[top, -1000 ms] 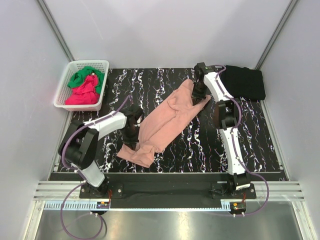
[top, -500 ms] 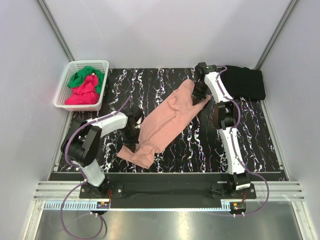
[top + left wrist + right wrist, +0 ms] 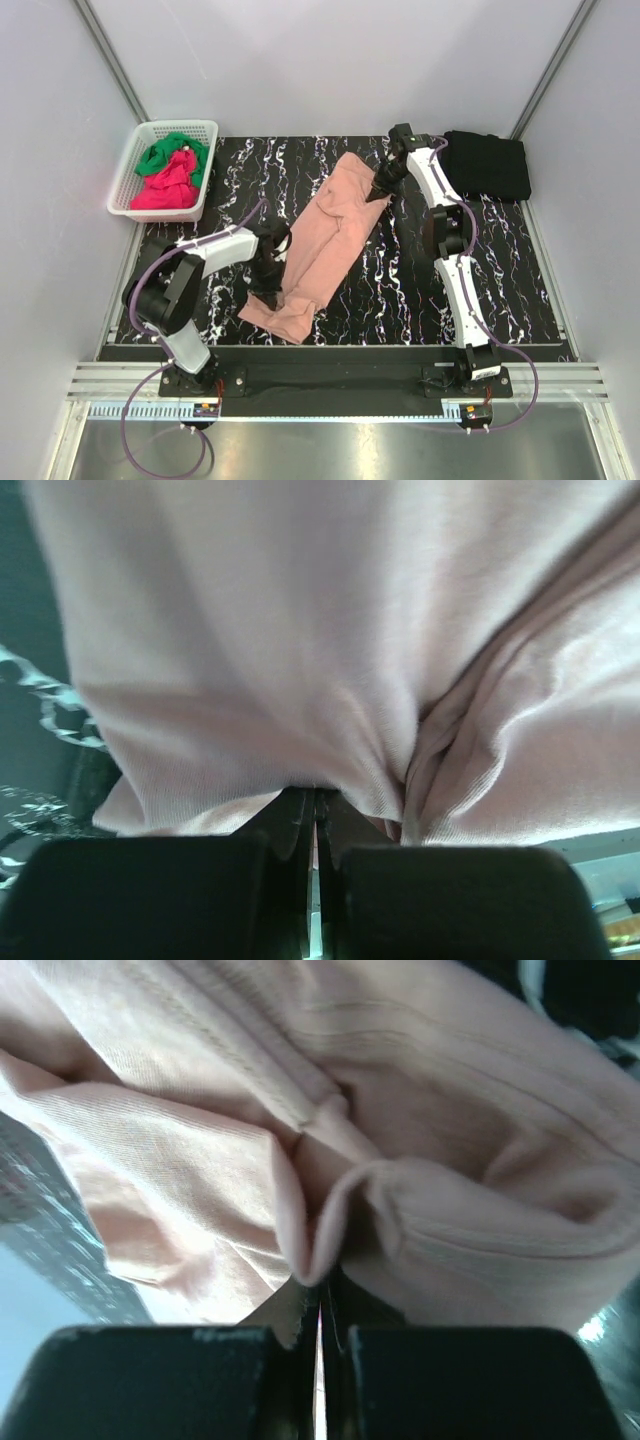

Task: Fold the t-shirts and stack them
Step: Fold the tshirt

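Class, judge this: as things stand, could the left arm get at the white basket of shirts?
Probably not yet. The left tool is shut on the salmon-pink t-shirt, so it is occupied. Once it lets go, nothing seems to lie between it and the white basket.

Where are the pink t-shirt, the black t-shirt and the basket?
pink t-shirt (image 3: pixel 325 240): top view, middle of the cloth
black t-shirt (image 3: pixel 490 165): top view, middle of folded cloth
basket (image 3: pixel 127 170): top view, left wall

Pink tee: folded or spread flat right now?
Folded lengthwise, not spread: the pink tee runs as a narrow doubled band diagonally across the table, its ends pinched by the left gripper and right gripper.
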Available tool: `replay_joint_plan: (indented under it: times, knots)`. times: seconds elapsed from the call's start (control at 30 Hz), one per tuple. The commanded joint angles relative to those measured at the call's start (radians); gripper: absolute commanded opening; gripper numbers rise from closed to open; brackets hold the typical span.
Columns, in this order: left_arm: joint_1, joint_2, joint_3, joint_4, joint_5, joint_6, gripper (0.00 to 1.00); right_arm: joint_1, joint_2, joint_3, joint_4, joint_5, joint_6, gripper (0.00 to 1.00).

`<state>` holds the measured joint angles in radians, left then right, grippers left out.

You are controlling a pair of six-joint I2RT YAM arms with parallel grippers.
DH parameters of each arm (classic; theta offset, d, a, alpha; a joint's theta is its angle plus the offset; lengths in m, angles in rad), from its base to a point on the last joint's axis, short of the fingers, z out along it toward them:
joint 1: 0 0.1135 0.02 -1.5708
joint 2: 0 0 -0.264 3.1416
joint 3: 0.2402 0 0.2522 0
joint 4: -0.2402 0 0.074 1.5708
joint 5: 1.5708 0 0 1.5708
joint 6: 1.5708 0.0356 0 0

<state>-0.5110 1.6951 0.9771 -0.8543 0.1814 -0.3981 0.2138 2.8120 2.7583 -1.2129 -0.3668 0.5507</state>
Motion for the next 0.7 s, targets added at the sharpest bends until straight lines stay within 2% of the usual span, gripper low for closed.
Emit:
replay_joint_plan:
  times: [0.0,0.47,0.67]
  knots:
    - [-0.029,0.008,0.028,0.031,0.058,0.018,0.00,0.002,0.035,0.034,0.143,-0.086,0.070,0.00]
    - [-0.090,0.087,0.118,0.032,0.121,0.051,0.00,-0.001,0.060,0.041,0.340,-0.268,0.182,0.00]
    - [-0.118,0.113,0.152,0.032,0.130,0.041,0.00,-0.002,0.069,0.041,0.375,-0.277,0.203,0.00]
